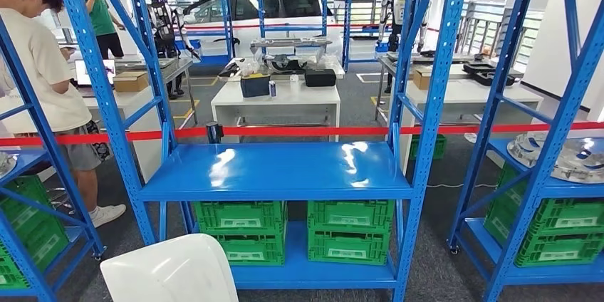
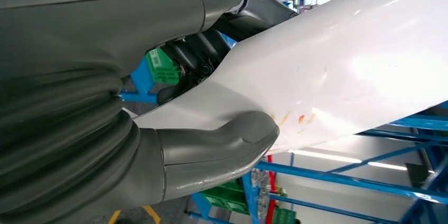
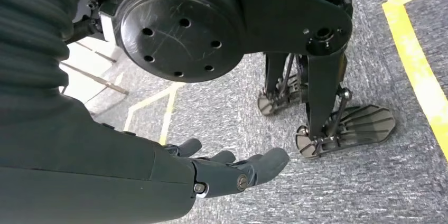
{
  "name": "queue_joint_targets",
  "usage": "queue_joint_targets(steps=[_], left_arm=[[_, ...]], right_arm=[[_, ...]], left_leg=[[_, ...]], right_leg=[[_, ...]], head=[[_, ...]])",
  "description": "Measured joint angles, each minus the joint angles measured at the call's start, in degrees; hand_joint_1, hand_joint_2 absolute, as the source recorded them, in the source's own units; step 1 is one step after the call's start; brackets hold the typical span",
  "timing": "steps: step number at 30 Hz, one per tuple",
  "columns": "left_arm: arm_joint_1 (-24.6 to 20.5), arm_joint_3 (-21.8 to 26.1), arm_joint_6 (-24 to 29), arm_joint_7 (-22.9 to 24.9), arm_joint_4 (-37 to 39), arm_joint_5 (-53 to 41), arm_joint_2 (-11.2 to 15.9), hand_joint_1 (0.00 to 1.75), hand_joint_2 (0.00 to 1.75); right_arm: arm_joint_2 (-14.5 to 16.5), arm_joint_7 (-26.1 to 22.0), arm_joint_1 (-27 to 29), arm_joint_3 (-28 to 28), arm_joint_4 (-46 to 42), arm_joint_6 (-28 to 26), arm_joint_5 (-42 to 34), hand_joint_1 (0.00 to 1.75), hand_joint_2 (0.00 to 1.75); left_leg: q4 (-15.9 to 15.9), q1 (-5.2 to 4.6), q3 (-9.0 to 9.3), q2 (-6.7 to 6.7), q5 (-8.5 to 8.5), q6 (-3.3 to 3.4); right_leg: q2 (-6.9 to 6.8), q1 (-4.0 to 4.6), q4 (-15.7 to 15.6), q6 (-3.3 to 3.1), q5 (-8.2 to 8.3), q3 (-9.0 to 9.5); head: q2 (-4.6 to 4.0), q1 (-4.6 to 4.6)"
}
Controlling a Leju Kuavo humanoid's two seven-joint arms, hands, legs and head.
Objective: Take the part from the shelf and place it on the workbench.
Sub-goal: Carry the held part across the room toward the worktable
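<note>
One hand is doing the work right now: your left hand (image 2: 158,129) grips the white part (image 2: 338,71), with the thick thumb (image 2: 222,147) pressed on one face and the dark fingers (image 2: 198,57) wrapped on the other side. From the head view, you see the part (image 1: 171,270) held low and close to your body, in front of the blue shelf (image 1: 278,170). Your right hand (image 3: 227,168) hangs down by your leg over the grey floor (image 3: 370,182), fingers loosely out and holding nothing. So the picking looks done, and you seem to be on the carrying step. The blue shelf in front of you is not the goal. A white table (image 1: 274,99) stands past the red tape (image 1: 299,131), and it may be the workbench, but you cannot tell for sure. Next, you likely need to turn and walk to the workbench. Keep your grip tight as you go, because the part is big and smooth and could slip or bump a blue post (image 1: 431,117).
</note>
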Motion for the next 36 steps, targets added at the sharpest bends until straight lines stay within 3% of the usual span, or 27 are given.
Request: queue_joint_targets(steps=[2,3,4,6,8,9,10,12,13,15,16,18,19,20,23,24,26,27,29,31,33,34,35,36], left_arm=[[-0.2,0.0,0.0,0.0,0.2,0.0,-0.1,1.75,1.75],[-0.3,0.0,0.0,0.0,0.4,0.0,-0.2,1.75,1.75],[-0.4,0.0,0.0,0.0,0.5,0.0,-0.3,1.75,1.75],[-0.5,0.0,0.0,0.1,0.8,0.0,-0.5,1.75,1.75],[-0.5,0.0,0.0,0.2,1.0,0.0,-0.7,1.75,1.75],[-0.5,0.0,0.0,0.2,1.2,0.0,-0.7,1.75,1.75],[-0.5,0.0,0.0,0.3,1.3,0.0,-0.7,1.75,1.75],[-0.6,0.0,0.0,0.4,1.6,0.0,-0.8,1.75,1.75],[-0.5,0.0,0.1,0.4,1.6,0.0,-0.8,1.75,1.75],[-0.5,0.0,0.1,0.4,1.5,0.0,-0.9,1.75,1.75],[-0.5,0.0,0.2,0.4,1.4,0.0,-0.9,1.75,1.75],[-0.5,0.0,0.2,0.3,1.4,0.0,-0.9,1.75,1.75],[-0.5,0.0,0.2,0.3,1.4,0.0,-1.0,1.75,1.75],[-0.5,0.0,0.3,0.3,1.4,0.0,-1.0,1.75,1.75],[-0.4,0.1,0.4,0.4,1.5,0.0,-1.0,1.75,1.75],[-0.3,0.1,0.4,0.4,1.5,0.0,-1.0,1.75,1.75],[-0.3,0.1,0.5,0.6,1.5,-0.1,-1.0,1.75,1.75],[-0.2,0.1,0.6,0.7,1.5,-0.1,-1.0,1.75,1.75],[-0.2,0.2,0.6,1.0,1.1,-0.2,-1.0,1.75,1.75],[-0.3,0.2,0.6,1.2,0.7,-0.2,-1.0,1.75,1.75],[0.0,0.3,0.6,1.2,0.5,-0.2,-1.0,1.75,1.75],[0.2,0.5,0.6,1.2,0.4,-0.2,-1.0,1.75,1.75],[0.3,0.6,0.6,1.2,0.3,-0.2,-1.0,1.75,1.75],[0.5,0.7,0.6,1.2,0.2,-0.3,-1.0,1.75,1.75]], right_arm=[[0.1,0.1,0.0,-0.1,0.0,0.0,0.0,0.00,1.75],[0.1,0.1,0.1,-0.2,0.0,0.0,0.0,0.00,1.75],[0.2,0.1,0.1,-0.2,0.0,0.0,-0.1,0.00,1.75],[0.3,0.0,0.1,-0.4,0.0,0.0,-0.1,0.00,1.75],[0.3,-0.1,0.1,-0.5,0.0,0.0,-0.2,0.00,1.75],[0.3,-0.1,0.1,-0.5,0.0,0.0,-0.2,0.00,1.75],[0.3,-0.1,0.1,-0.5,0.0,0.0,-0.2,0.00,1.75],[0.3,-0.2,0.1,-0.5,0.0,0.0,0.1,0.00,1.75],[0.3,-0.3,0.1,-0.5,0.0,0.0,0.2,0.00,1.75],[0.3,-0.6,0.0,-0.5,0.0,0.0,0.3,0.00,1.75],[0.3,-0.8,0.1,-0.5,0.0,0.0,0.3,0.00,1.75],[0.3,-0.9,0.3,-0.5,0.0,0.0,0.4,0.00,1.75],[0.3,-1.0,0.3,-0.5,0.0,0.0,0.5,0.00,1.75],[0.3,-1.0,0.4,-0.5,0.0,-0.1,0.5,0.00,1.75],[0.2,-0.9,0.3,-0.5,0.0,-0.4,0.7,0.00,1.75],[0.2,-0.8,0.3,-0.5,0.0,-0.5,0.8,0.00,1.75],[0.2,-0.8,0.3,-0.5,0.0,-0.5,1.1,0.00,1.75],[0.2,-0.8,0.3,-0.5,0.0,-0.5,1.2,0.00,1.75],[0.2,-0.9,0.3,-0.5,0.0,-0.5,1.5,0.00,1.75],[0.2,-0.9,0.3,-0.5,0.0,-0.5,1.8,0.00,1.75],[0.2,-0.9,0.3,-0.5,0.0,-0.5,2.1,0.00,1.75],[0.2,-1.0,0.4,-0.5,0.0,-0.5,2.2,0.00,1.75],[0.2,-1.1,0.5,-0.4,0.0,-0.5,2.3,0.00,1.75],[0.2,-1.1,0.5,-0.4,0.0,-0.5,2.3,0.00,1.75]], left_leg=[[-2.5,-0.36,0.76,-0.02,-0.38,0.60],[-2.6,-0.38,0.34,0.12,0.20,0.99],[-2.7,-0.32,-0.05,0.24,0.80,1.44],[-2.8,-0.15,-1.26,0.55,2.10,2.23],[-2.6,-0.17,-2.87,0.70,3.39,2.58],[-2.4,-0.17,-3.79,0.77,4.08,2.55],[-2.1,-0.15,-4.83,0.81,4.76,2.46],[-1.3,0.01,-7.24,0.78,5.97,2.03],[-0.7,0.03,-8.42,0.75,6.41,1.73],[0.3,0.01,-9.90,0.77,7.13,1.03],[0.6,-0.03,-10.25,0.80,7.53,0.69],[0.7,0.08,-10.59,0.75,8.12,0.01],[1.2,0.17,-11.01,0.60,7.48,-0.31],[2.6,0.27,-11.63,0.41,5.78,-0.60],[11.9,0.53,-13.76,0.10,-2.11,-1.18],[14.8,0.56,-13.92,0.09,-3.10,-1.25],[15.9,0.56,-12.18,0.08,-1.19,-1.12],[13.7,0.55,-9.98,0.06,0.46,-0.93],[5.4,0.40,-3.48,0.02,0.99,-0.39],[-1.2,0.04,0.72,-0.02,-0.70,0.11],[-2.7,-0.19,0.81,0.05,-0.54,0.79],[-2.8,-0.20,0.44,0.16,0.07,1.22],[-2.9,-0.16,-0.06,0.30,0.73,1.69],[-3.0,-0.07,-0.73,0.43,1.43,2.09]], right_leg=[[-0.10,-0.15,-0.3,0.73,1.21,-0.23],[-0.02,-0.29,-0.3,1.03,1.26,-0.35],[0.11,-0.38,0.4,1.33,0.29,-0.66],[0.40,-0.56,5.1,1.71,-4.85,-2.03],[0.45,-0.62,12.4,2.06,-9.97,-3.50],[0.46,-0.65,15.0,2.21,-10.58,-3.65],[0.45,-0.71,16.1,2.33,-9.74,-3.07],[0.45,-0.88,12.6,2.45,-6.50,0.88],[0.49,-0.92,8.6,2.48,-6.12,3.84],[0.69,-0.77,1.8,2.01,-7.62,8.19],[0.78,-0.62,0.2,1.66,-8.48,8.94],[0.63,-0.56,-0.1,0.74,-8.08,8.33],[0.46,-0.61,-0.1,0.26,-7.57,7.86],[0.27,-0.67,-0.2,-0.22,-6.97,7.27],[-0.01,-0.58,-0.2,-0.83,-5.06,5.06],[-0.06,-0.50,-0.2,-0.81,-4.35,4.23],[-0.15,-0.39,-0.1,-0.66,-2.91,2.43],[-0.18,-0.36,0.0,-0.54,-2.18,1.55],[-0.18,-0.28,0.1,-0.13,-0.87,0.14],[-0.24,-0.32,0.0,0.45,0.34,-0.39],[-0.29,-0.59,-0.2,1.18,1.38,-0.56],[-0.21,-0.73,0.1,1.50,0.95,-0.75],[-0.09,-0.78,1.2,1.75,-0.62,-1.14],[0.03,-0.81,3.5,1.90,-3.29,-1.77]], head=[[0.00,0.01],[-0.01,-0.01],[0.00,0.01],[-0.01,0.03],[-0.01,0.06],[-0.01,0.06],[-0.01,0.07],[-0.01,0.08],[-0.01,0.10],[-0.01,0.11],[-0.01,0.11],[-0.01,0.10],[-0.01,0.09],[-0.01,0.07],[-0.01,-0.02],[0.00,-0.02],[-0.01,-0.02],[-0.01,-0.01],[-0.01,0.00],[-0.01,0.01],[-0.01,-0.01],[-0.01,-0.01],[-0.01,0.01],[0.00,0.02]])
